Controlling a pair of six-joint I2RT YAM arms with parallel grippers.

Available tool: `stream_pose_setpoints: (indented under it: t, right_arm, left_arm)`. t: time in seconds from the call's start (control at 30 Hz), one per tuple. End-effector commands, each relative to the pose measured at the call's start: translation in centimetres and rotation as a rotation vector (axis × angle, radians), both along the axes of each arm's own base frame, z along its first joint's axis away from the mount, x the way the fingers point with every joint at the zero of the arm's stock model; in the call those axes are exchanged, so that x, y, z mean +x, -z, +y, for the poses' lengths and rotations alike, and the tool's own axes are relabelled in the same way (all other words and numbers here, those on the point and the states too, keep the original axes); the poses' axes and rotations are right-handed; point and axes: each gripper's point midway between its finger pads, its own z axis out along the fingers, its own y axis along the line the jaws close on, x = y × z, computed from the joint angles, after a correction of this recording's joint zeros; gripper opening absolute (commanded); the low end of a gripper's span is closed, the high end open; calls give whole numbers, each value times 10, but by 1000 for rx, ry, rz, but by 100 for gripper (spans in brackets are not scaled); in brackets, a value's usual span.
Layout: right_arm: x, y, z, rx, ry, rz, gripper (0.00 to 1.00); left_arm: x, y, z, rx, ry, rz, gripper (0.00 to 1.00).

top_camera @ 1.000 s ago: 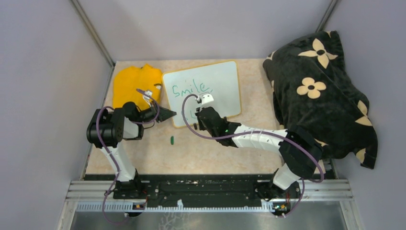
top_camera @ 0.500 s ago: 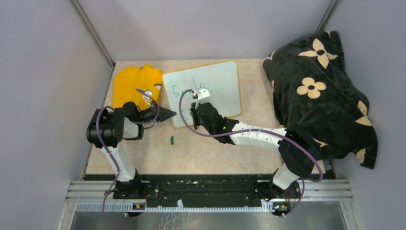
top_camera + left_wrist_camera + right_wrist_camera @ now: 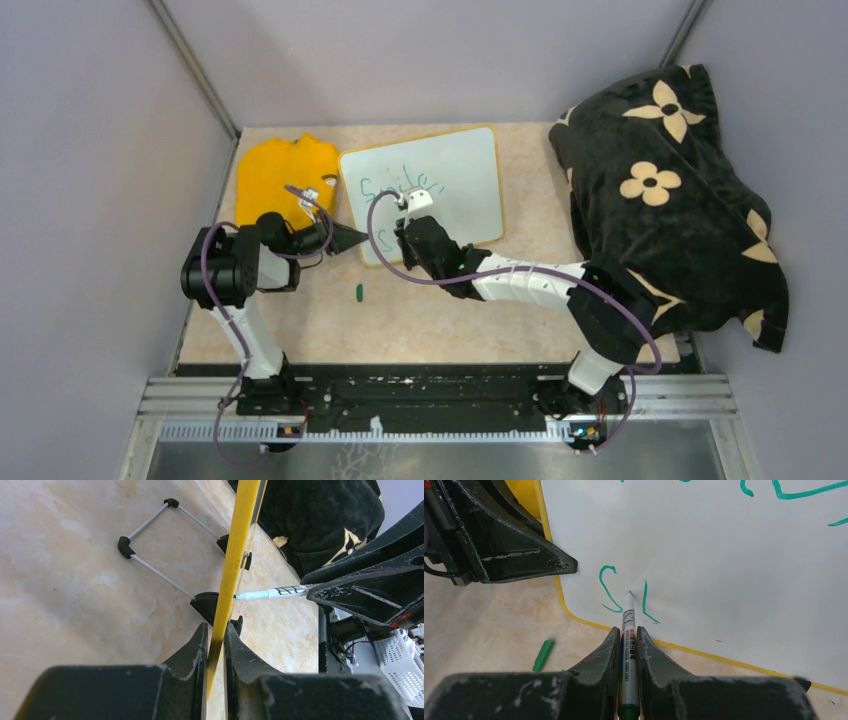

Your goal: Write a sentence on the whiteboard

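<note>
Green on glossy white: writing the second line of the sentence [image 3: 400,187], with the top line partly hidden behind the right arm and only an "S" and one upright stroke showing beneath it. Pinching the marker [image 3: 629,625] in the right claw [image 3: 628,636], jaws nearly closed around the barrel, tip touching or just off the surface between those two strokes; too close to tell which. Clamping the thin yellow edge of the whiteboard [image 3: 470,190] at its lower left corner with the left claw [image 3: 216,635], jaws narrowed tight on it, bracing it for the pen. Standing propped on its feet near the far edge of the table, left of middle, just beside a yellow cloth [image 3: 275,175] at the far-left corner. Lying loose on the table nearer than the board: a green cap [image 3: 358,292]. Judging the task as about halfway through. Calling next for finishing the letter in hand, then working rightward along the line with light, even pressure, so as not to tip the board out of the left grip.
</note>
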Motion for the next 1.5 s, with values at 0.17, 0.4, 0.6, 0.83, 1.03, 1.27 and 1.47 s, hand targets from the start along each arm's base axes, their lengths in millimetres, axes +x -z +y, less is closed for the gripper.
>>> stream_pose_setpoints:
  t: [0.17,0.4,0.6,0.83,1.03,1.27,1.47]
  right_arm:
    - [17,-16,-5,20,81,-34,0]
    - [20,-17,-18,19,117,-42,0]
    - [21,-15,-29,14,148,-40,0]
    - [21,-19,-35,24,160,-47,0]
    - [15,-28,-28,60,102,-53,0]
    - [0,-46,-30,113,41,-70,0]
    - [4,-49,-42,94,81,-88,0]
  left_arm:
    - [6,11,2,8,-33,36,0]
    - [6,11,2,8,-32,37,0]
    - [6,11,2,8,-33,39,0]
    - [6,11,2,8,-33,38,0]
    - [6,11,2,7,-32,38,0]
    - [6,11,2,7,-29,36,0]
    - [6,11,2,7,-30,38,0]
